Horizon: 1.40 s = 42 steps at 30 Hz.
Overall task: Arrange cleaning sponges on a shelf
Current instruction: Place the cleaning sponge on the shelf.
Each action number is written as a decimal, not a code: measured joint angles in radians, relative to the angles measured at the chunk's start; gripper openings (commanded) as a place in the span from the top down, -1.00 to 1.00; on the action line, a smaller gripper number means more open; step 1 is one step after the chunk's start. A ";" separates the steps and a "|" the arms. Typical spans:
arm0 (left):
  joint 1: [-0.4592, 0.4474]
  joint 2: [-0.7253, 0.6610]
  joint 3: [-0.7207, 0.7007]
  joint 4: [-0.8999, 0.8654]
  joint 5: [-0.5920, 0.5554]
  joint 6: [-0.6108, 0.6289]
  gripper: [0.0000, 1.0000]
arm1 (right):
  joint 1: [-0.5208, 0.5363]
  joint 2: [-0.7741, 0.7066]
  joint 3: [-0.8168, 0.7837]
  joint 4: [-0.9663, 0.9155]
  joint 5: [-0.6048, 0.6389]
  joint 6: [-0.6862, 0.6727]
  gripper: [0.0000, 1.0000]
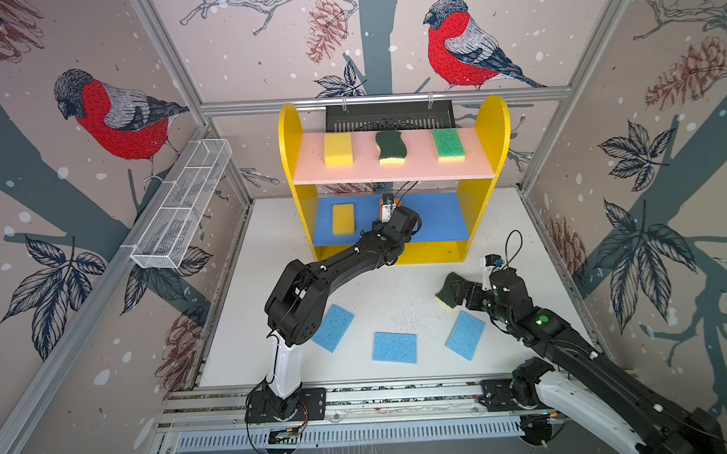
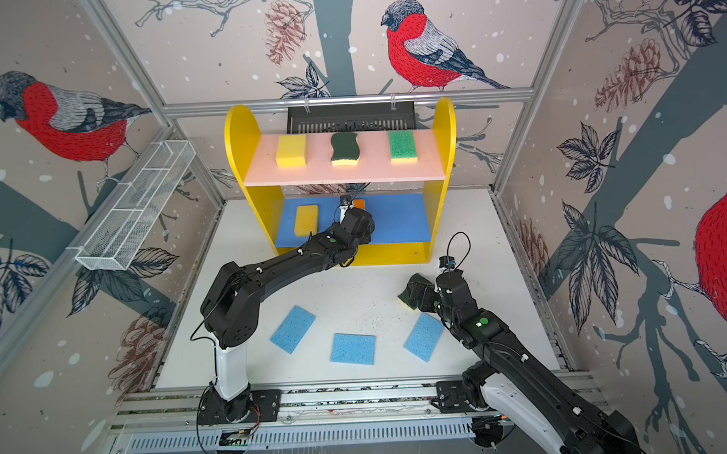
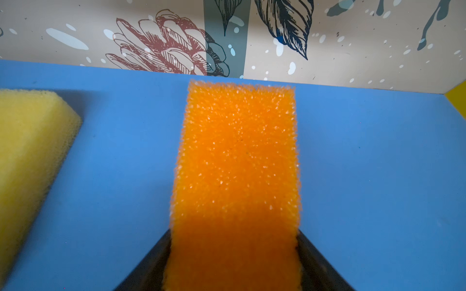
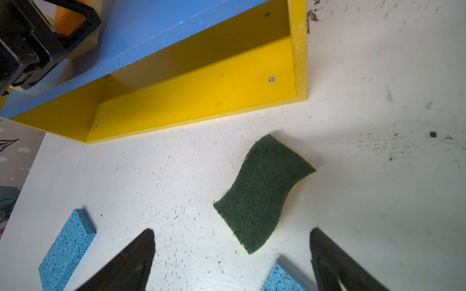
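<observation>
Left wrist view: orange sponge lies on the blue board of the shelf, between the jaws of the left end effector; gripped or freed, I cannot tell. Retreating while pinched could drag it off. Meanwhile the right end effector gapes near the green sponge on the worktop.

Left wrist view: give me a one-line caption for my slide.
Orange-topped sponge framed by the left gripper on the shelf's blue middle board, with a yellow sponge alongside.
</observation>
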 measured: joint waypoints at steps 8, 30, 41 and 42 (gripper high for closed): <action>0.000 -0.010 0.000 -0.020 0.008 -0.007 -0.60 | 0.000 -0.008 0.000 -0.002 -0.001 0.000 -0.90; -0.015 -0.114 -0.008 -0.082 0.085 0.029 -0.69 | -0.003 -0.049 -0.005 -0.019 0.005 0.004 -0.92; -0.063 -0.212 -0.059 -0.101 0.039 0.079 -0.69 | -0.004 -0.028 0.014 -0.021 0.011 0.029 -0.92; -0.069 -0.224 -0.071 -0.102 0.027 0.079 -0.69 | -0.004 -0.025 0.016 -0.021 0.011 0.032 -0.92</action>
